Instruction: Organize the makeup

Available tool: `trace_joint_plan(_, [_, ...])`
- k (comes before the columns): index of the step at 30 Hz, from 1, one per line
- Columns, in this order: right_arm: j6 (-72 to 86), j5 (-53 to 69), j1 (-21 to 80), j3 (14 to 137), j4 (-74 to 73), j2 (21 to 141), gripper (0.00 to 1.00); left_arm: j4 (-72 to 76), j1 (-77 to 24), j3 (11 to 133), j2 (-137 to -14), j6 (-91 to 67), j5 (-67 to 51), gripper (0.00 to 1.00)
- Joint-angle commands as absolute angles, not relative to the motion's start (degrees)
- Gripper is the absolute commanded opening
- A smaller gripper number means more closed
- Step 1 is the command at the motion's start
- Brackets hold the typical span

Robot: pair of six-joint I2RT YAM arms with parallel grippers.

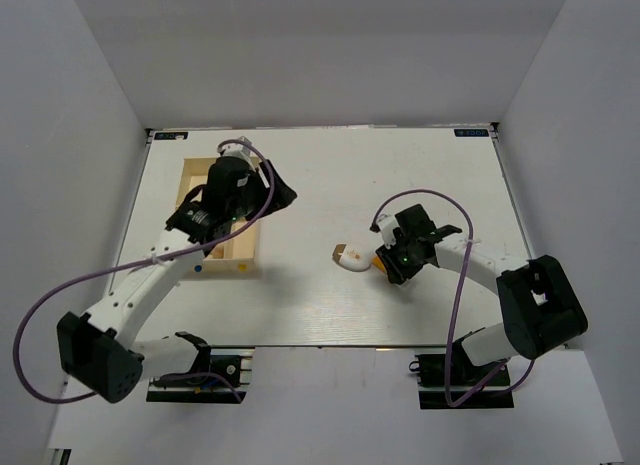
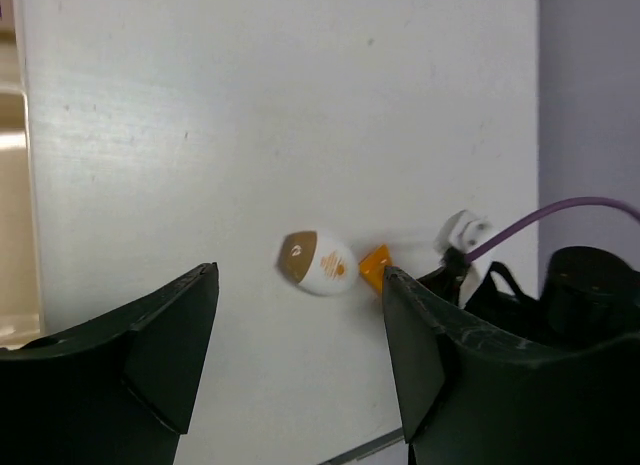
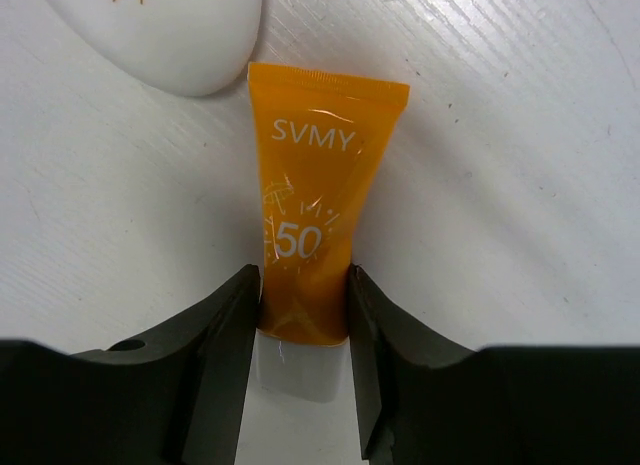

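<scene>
An orange tube with a white cap lies flat on the white table. My right gripper has its fingers pressed against both sides of the tube at the cap end. In the top view the right gripper covers most of the tube. A white egg-shaped piece of makeup with a brown end lies just left of the tube's crimped end, also in the left wrist view. My left gripper is open and empty, hovering by the wooden tray.
The light wooden compartment tray stands at the left of the table, largely covered by the left arm. The right arm and its purple cable sit at the right. Grey walls close in the table on three sides.
</scene>
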State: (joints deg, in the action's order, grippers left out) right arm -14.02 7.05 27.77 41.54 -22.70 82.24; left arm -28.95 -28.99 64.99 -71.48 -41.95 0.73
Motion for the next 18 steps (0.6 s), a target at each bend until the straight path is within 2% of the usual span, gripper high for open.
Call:
trace_joint_plan(1, [-17.57,8.08,27.69,44.64,-24.61,82.09,0.4,-22.5,-29.18,63.11,-65.67,-39.82,3.78,0.77])
trace_joint_plan(3, [-19.68,8.26,27.69,46.04,-25.05,81.22,0.38,-22.41,-29.18,62.58,-64.43,-39.29,4.22,0.77])
trace_joint_plan(7, [-21.97,9.66,27.33,49.91,-26.19,80.6,0.22,-22.5,-29.18,61.35,-61.44,-39.37,4.48,0.77])
trace_joint_plan(12, [-22.59,15.46,27.51,55.01,-26.28,80.51,0.1,-22.24,-29.18,59.86,-57.13,-39.81,4.75,0.77])
trace_joint_plan(18, [-21.62,26.18,29.35,65.37,-24.53,85.15,0.1,-19.34,-29.18,59.06,-51.96,-38.94,2.99,0.77])
